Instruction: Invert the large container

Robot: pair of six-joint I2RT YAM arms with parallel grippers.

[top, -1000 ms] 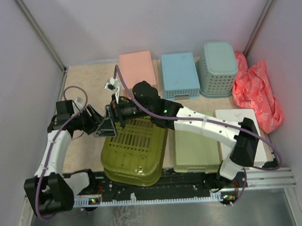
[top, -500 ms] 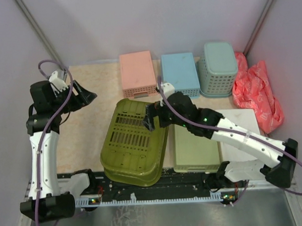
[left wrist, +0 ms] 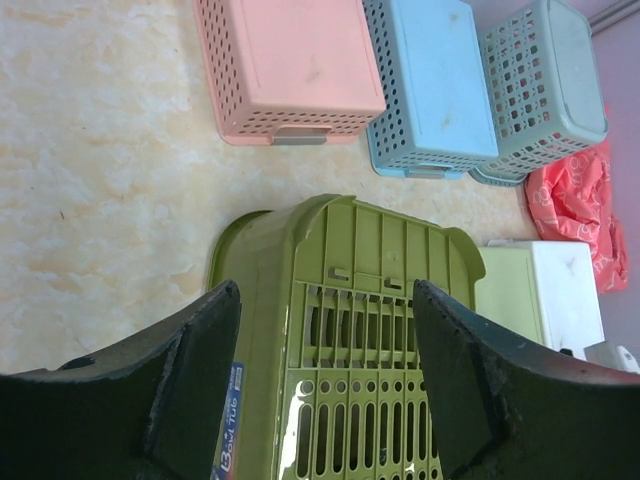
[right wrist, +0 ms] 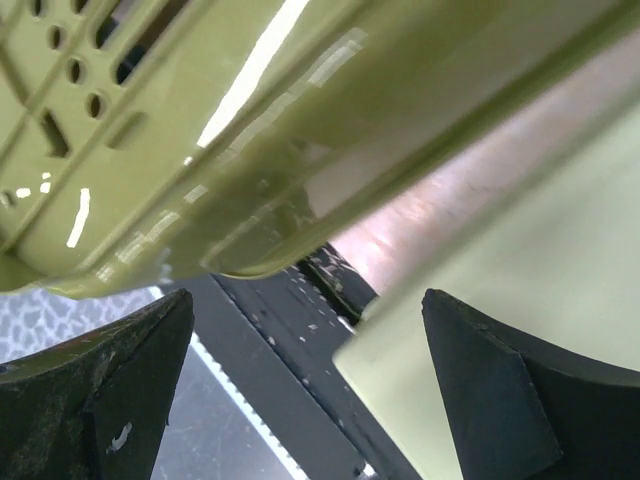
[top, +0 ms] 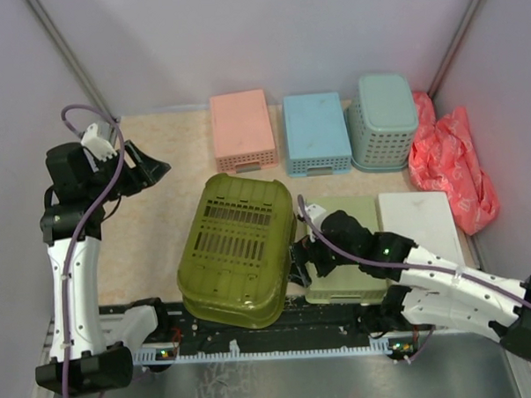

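Observation:
The large olive-green container [top: 237,249] lies upside down at the near middle of the table, slotted base up; it also shows in the left wrist view [left wrist: 370,340] and the right wrist view [right wrist: 230,120]. My left gripper [top: 154,169] is open and empty, raised to the left of and apart from the container. My right gripper [top: 299,264] is open and empty, low at the container's right near corner, between it and the light-green tray [top: 343,257].
A pink basket [top: 242,129], a blue basket [top: 315,133] and a pale teal basket [top: 382,122] stand upside down along the back. A white box [top: 421,219] and a red bag [top: 452,164] are at the right. The black rail [top: 280,326] runs along the near edge.
The container stayed lying flat, base up. My left arm swung up and to the left. My right arm pulled back toward the near edge.

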